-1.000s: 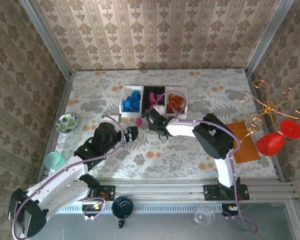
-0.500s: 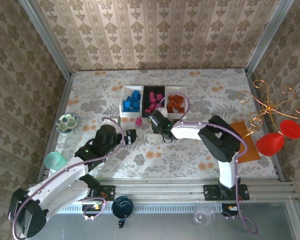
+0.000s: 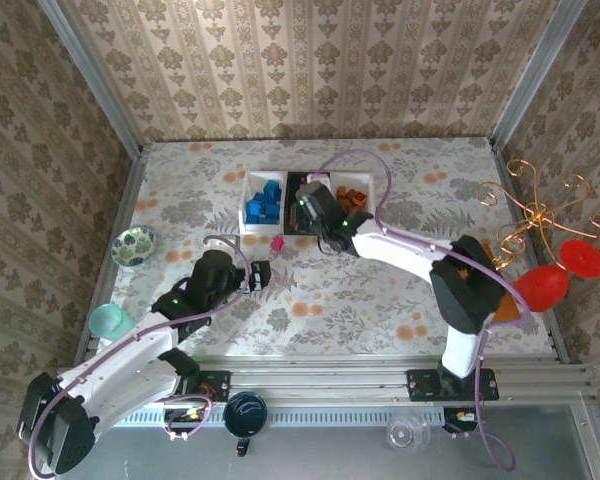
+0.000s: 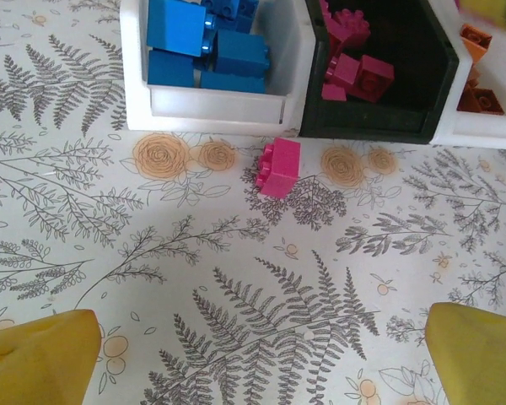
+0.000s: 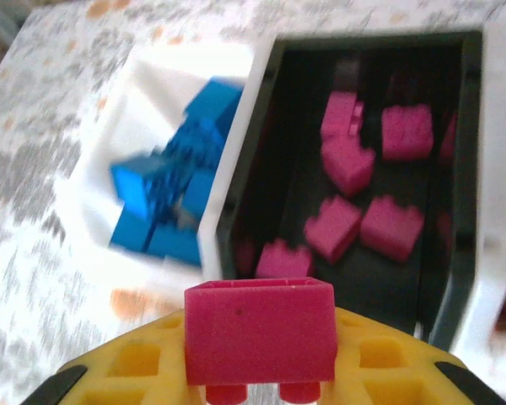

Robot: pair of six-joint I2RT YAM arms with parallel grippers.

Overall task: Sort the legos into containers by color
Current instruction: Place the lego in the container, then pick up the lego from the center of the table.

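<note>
My right gripper (image 3: 314, 206) is shut on a pink lego (image 5: 260, 332), held above the near end of the black container (image 5: 396, 283), where several pink legos (image 5: 357, 225) lie. To its left the white container (image 3: 246, 203) holds blue legos (image 5: 173, 194). To its right another white container (image 3: 373, 203) holds orange-brown legos (image 3: 353, 203). One pink lego (image 4: 279, 167) lies loose on the table just before the containers, also seen from above (image 3: 277, 242). Short of it my left gripper (image 3: 263, 275) hangs open over bare cloth, its yellow fingertips (image 4: 38, 359) wide apart.
A green patterned bowl (image 3: 133, 246) and a teal cup (image 3: 108, 322) stand at the left edge. An orange-brown board (image 3: 483, 290) lies at the right, beside a gold-wire stand with red ornaments (image 3: 552, 277). Walls enclose three sides.
My right gripper has closed on a pink lego on the table and carried it away from me to above the black container. The left arm has barely moved.
</note>
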